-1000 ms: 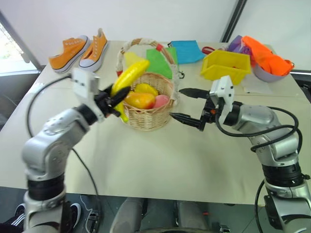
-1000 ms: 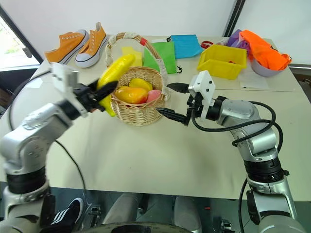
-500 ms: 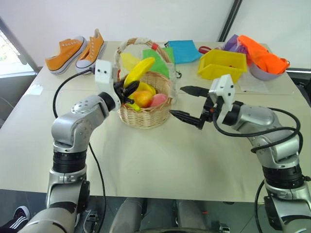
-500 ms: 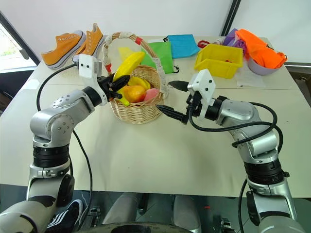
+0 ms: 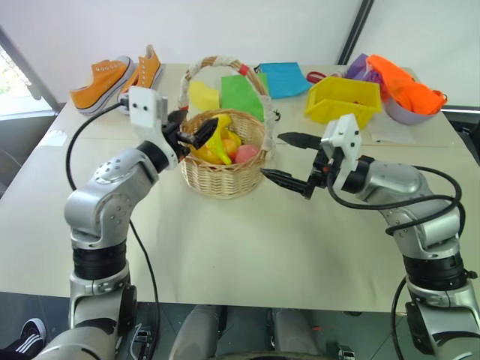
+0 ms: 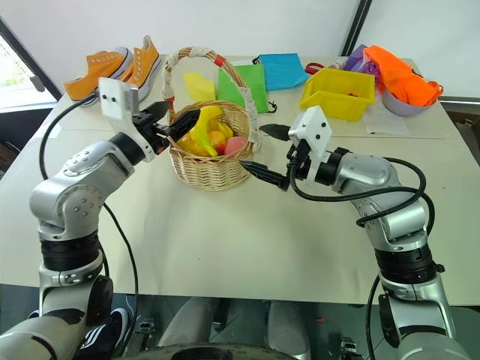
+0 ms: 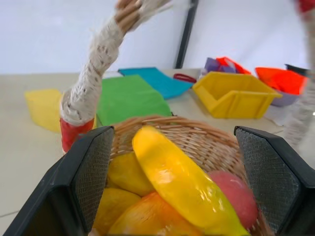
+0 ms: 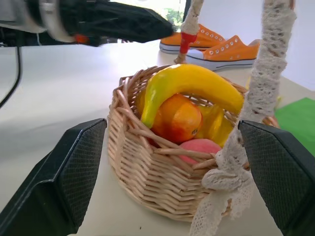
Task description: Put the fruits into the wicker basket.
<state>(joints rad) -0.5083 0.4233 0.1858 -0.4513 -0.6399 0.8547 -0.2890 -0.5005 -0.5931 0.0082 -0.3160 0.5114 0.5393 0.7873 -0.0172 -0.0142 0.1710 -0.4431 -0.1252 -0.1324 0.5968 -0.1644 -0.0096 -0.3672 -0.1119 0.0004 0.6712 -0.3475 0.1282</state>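
banana inside basket rim; left gripper, right gripper fingers apart, empty.

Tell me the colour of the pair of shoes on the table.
Orange with white soles; the shoes show best in the right eye view.
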